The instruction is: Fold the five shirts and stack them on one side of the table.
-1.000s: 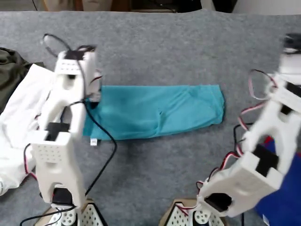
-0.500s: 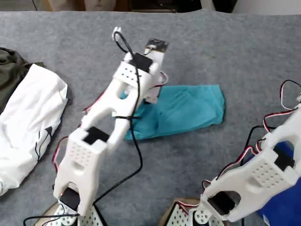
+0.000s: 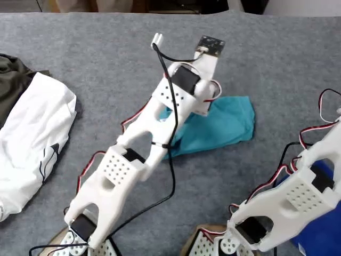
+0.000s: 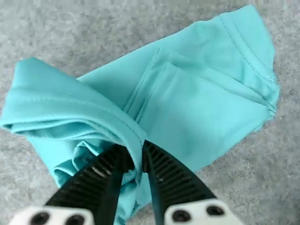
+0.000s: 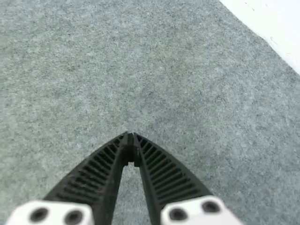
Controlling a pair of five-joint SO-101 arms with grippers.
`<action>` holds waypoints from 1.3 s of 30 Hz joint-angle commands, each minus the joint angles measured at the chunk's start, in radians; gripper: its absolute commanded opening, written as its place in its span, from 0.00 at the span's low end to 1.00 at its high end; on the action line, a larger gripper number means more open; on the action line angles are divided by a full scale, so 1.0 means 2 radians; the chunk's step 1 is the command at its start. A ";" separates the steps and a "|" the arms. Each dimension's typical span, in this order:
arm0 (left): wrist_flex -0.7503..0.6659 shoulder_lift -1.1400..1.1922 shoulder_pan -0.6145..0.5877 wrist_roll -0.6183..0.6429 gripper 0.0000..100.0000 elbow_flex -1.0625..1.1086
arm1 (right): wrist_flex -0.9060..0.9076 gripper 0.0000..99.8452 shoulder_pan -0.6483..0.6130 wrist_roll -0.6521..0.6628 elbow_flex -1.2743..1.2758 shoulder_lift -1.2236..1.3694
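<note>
My left gripper (image 4: 135, 158): jaws clamped on a doubled edge of the teal knit shirt (image 4: 206, 103), raised over its body for folding. My right gripper (image 5: 130, 140): jaws closed, empty, well apart from the shirt.

The table (image 3: 106, 58) carries a grey covering (image 3: 277, 58) with a short, felt-like texture. The covering reaches the far edge of the table. Beyond that edge lie three zones: a brown strip (image 3: 80, 5) toward the far left corner, a dark area (image 3: 181, 5) near the middle, and a white surface (image 3: 303, 6) toward the far right corner.
</note>
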 commanded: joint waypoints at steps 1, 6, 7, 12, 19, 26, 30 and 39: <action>0.015 -0.013 0.000 0.001 0.02 -0.031 | 0.001 0.01 0.008 -0.002 -0.027 -0.003; 0.032 -0.040 -0.028 0.000 0.02 -0.024 | 0.001 0.01 0.007 -0.002 -0.027 -0.004; 0.032 -0.050 -0.030 0.002 0.02 -0.022 | 0.001 0.01 0.007 -0.002 -0.027 -0.004; 0.032 -0.101 -0.009 0.003 0.02 -0.018 | 0.001 0.01 0.006 -0.002 -0.027 -0.004; 0.003 -0.098 0.041 0.018 0.02 -0.018 | 0.001 0.01 0.006 -0.002 -0.027 -0.004; -0.077 -0.038 0.059 0.025 0.02 -0.018 | 0.002 0.01 0.006 -0.002 -0.027 -0.004; -0.117 -0.006 0.061 0.045 0.02 -0.021 | 0.001 0.01 0.005 -0.002 -0.027 -0.004; -0.163 0.011 0.083 0.084 0.02 -0.021 | 0.002 0.01 -0.006 -0.002 -0.025 -0.003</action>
